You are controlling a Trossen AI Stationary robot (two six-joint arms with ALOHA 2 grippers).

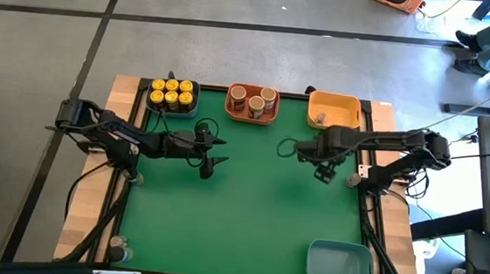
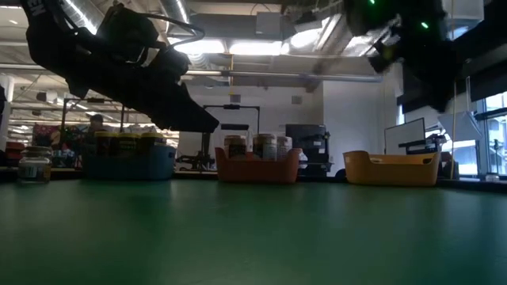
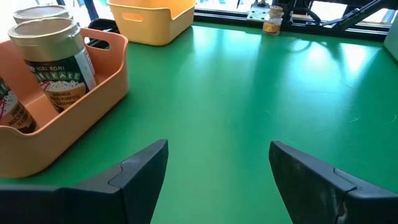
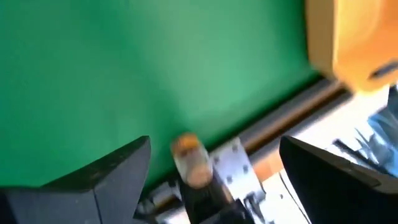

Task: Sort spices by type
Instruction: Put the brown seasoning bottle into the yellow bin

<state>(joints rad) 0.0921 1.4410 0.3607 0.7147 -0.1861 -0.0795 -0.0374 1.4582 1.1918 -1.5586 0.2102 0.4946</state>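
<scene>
Several yellow-lidded jars (image 1: 171, 94) stand in the dark blue bin (image 1: 193, 107) at the far edge. Three wider tan-lidded jars (image 1: 254, 100) stand in the orange bin (image 1: 230, 110); two show close in the left wrist view (image 3: 53, 59). A tiny jar (image 1: 321, 118) sits in the yellow bin (image 1: 335, 100). Another tiny jar (image 4: 189, 158) stands on the mat beside the right rail (image 3: 272, 20). My left gripper (image 1: 213, 153) hovers open over the green mat in front of the orange bin. My right gripper (image 1: 325, 171) is open too, near the yellow bin, and faces the rail jar.
A pale blue bin (image 1: 340, 265) sits at the near right corner. Small jars stand on the mat's left edge and near the left front corner (image 1: 118, 251); one shows in the low view (image 2: 35, 166). Bare green mat (image 1: 248, 207) fills the middle.
</scene>
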